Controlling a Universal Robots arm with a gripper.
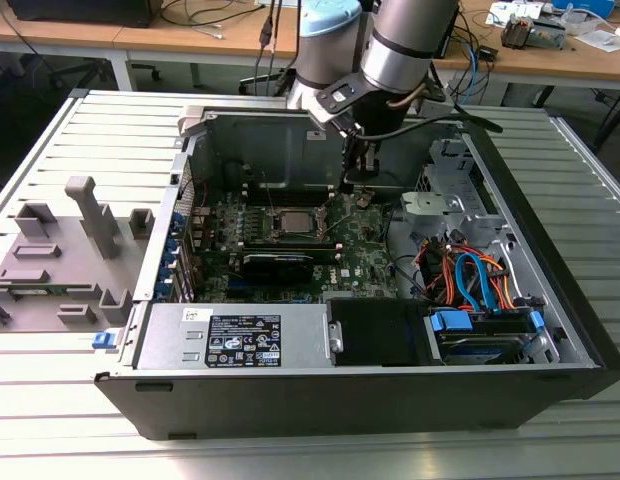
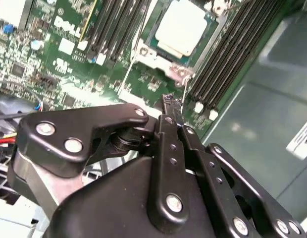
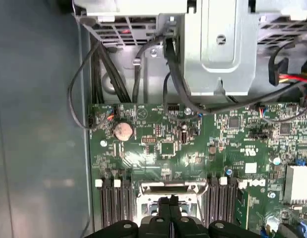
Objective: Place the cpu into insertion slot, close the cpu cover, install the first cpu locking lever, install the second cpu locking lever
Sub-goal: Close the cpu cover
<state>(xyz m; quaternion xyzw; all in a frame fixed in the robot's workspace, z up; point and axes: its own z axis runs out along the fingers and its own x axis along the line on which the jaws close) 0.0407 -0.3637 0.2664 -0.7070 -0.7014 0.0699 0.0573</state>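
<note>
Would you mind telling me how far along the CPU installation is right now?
Done: the cpu sits in the insertion slot. The cpu cover seems to lie around it; whether fully down, I cannot tell. In hand: the gripper, shut, hangs beside the slot. Left: both locking levers, which I cannot make out clearly.

The cpu (image 2: pixel 182 26) has a silver-grey top and sits on a green circuit board (image 3: pixel 213 134) with black memory slots (image 2: pixel 232 54). The end effector (image 2: pixel 168 101) is black with silver screws. Orange and blue cables (image 1: pixel 468 272) cross inside the black case (image 1: pixel 390 405). The tabletop (image 1: pixel 70 130) is pale grey and ribbed.
</note>
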